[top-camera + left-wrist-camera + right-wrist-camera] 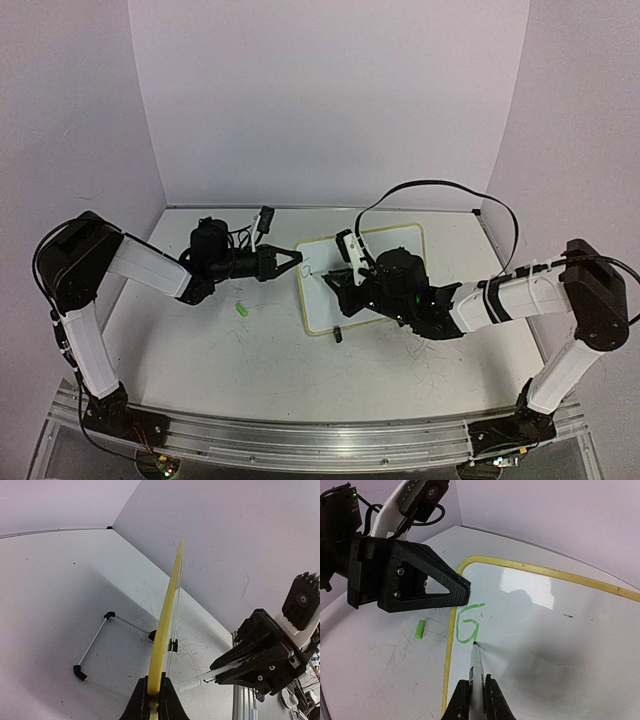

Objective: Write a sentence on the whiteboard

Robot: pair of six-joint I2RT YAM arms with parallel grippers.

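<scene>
The whiteboard [316, 303] sat on the table [250, 375] between the two arms, just right of centre in the top view. It did not lie flat but was tilted at an angle.

Left side: the left gripper [290, 257] was closed on the board's left edge near the far corner, with the pale yellow rim pinched between its fingers. The left wrist view showed the board edge-on, rising straight out of the closed jaws. A thin wire frame with black corner pieces [93, 650] stood behind the board.

Right side: the right gripper [476, 702] was clamped on a marker [476, 666], which projected forward from between the fingers. The gripper was positioned over the board's left half. The marker tip touched the writing surface.

The sentence [467, 623] consisted of a single green capital "G" only. The letter sat in the board's upper left area, just inside the yellow rim and directly beside the left gripper's fingertips. The marker tip met the board at the lower right end of the "G".

A small green cap [241, 309] lay on the table to the left of the board, apart from both grippers.
</scene>
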